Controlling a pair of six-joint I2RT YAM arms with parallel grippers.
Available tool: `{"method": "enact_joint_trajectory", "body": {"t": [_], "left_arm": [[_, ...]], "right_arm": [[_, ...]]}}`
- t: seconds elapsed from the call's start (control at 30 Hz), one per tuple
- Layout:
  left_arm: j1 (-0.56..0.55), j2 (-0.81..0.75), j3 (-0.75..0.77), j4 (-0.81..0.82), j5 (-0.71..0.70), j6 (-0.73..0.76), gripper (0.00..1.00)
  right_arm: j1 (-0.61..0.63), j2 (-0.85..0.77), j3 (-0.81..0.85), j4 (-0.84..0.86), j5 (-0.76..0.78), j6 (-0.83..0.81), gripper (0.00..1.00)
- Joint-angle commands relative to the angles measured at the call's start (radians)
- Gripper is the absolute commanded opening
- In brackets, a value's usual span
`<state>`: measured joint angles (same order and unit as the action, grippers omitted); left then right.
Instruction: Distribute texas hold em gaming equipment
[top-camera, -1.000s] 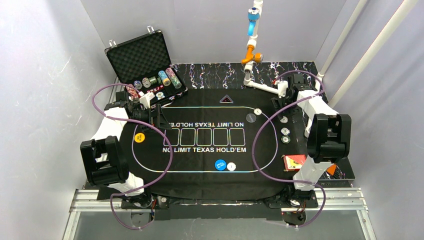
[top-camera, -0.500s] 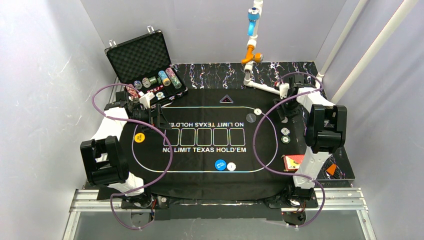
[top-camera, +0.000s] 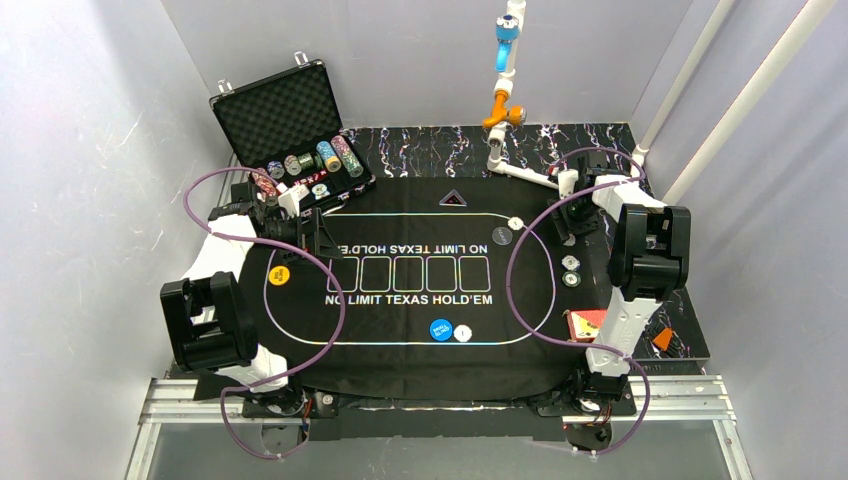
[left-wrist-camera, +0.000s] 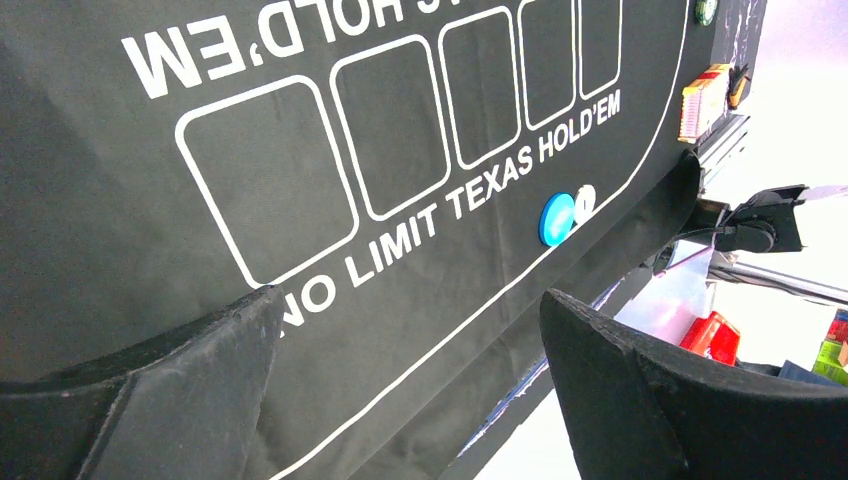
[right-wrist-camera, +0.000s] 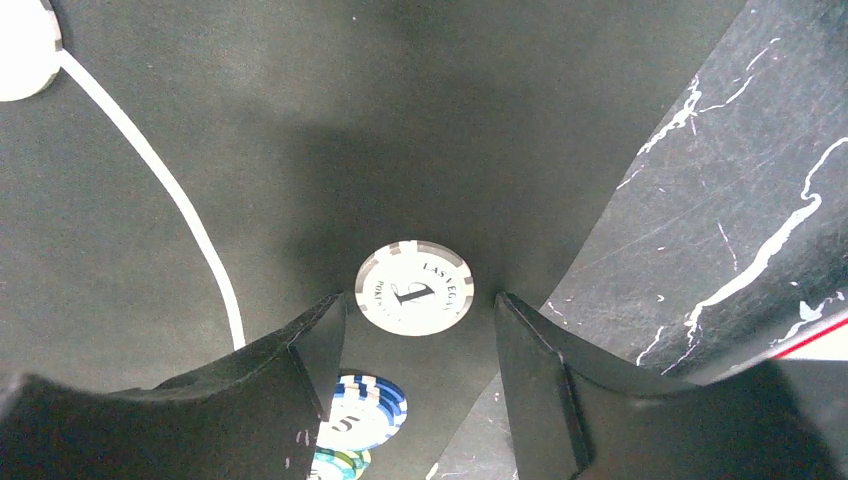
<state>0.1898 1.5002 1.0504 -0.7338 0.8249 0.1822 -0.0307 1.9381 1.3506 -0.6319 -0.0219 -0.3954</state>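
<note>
At the right edge of the mat (top-camera: 400, 355), the right gripper (right-wrist-camera: 418, 298) hangs with its fingers spread, gripping nothing. A white "1" chip (right-wrist-camera: 415, 290) lies flat on the felt right between them. This reads as either the chip's setting-down or its pick-up; I cannot tell which. Either way the sound move is purely vertical. The chip is thin and flat, so any sideways drag would slide it. A blue "5" chip (right-wrist-camera: 362, 410) sits just beside the finger at lower left of the wrist frame and is easy to knock. For a pick-up, both tips should reach the felt and close evenly on the rim.

Only the right wrist view shows that chip whole, its print and the gap around it. From above the gripper partly covers it, and the "5" chip and a third chip (top-camera: 571, 280) show beneath.

The overhead view gives the layout instead:
- yellow button (top-camera: 279, 275) at left
- blue button (top-camera: 440, 329) at lower centre
- deck (top-camera: 588, 323) at lower right
- case (top-camera: 285, 115) at upper left

The left gripper (left-wrist-camera: 408, 300) is open and empty above the mat, as its own wrist view shows.
</note>
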Motion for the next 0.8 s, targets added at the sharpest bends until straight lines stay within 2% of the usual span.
{"method": "enact_joint_trajectory", "body": {"t": [0.0,0.27,0.5,0.77], "left_arm": [[0.010,-0.003,0.024,-0.013,0.014,0.005,0.99],[0.010,0.003,0.026,-0.013,0.006,0.006,0.99],[0.011,0.003,0.029,-0.013,-0.004,0.004,0.99],[0.011,-0.001,0.027,-0.013,-0.012,0.005,0.99]], "right_arm": [[0.000,0.029,0.040,-0.001,-0.039,0.012,0.65],[0.004,0.054,0.047,-0.008,-0.049,0.017,0.62],[0.020,0.066,-0.013,0.006,-0.031,0.012,0.58],[0.020,0.068,-0.057,0.015,-0.023,0.011,0.49]]}}
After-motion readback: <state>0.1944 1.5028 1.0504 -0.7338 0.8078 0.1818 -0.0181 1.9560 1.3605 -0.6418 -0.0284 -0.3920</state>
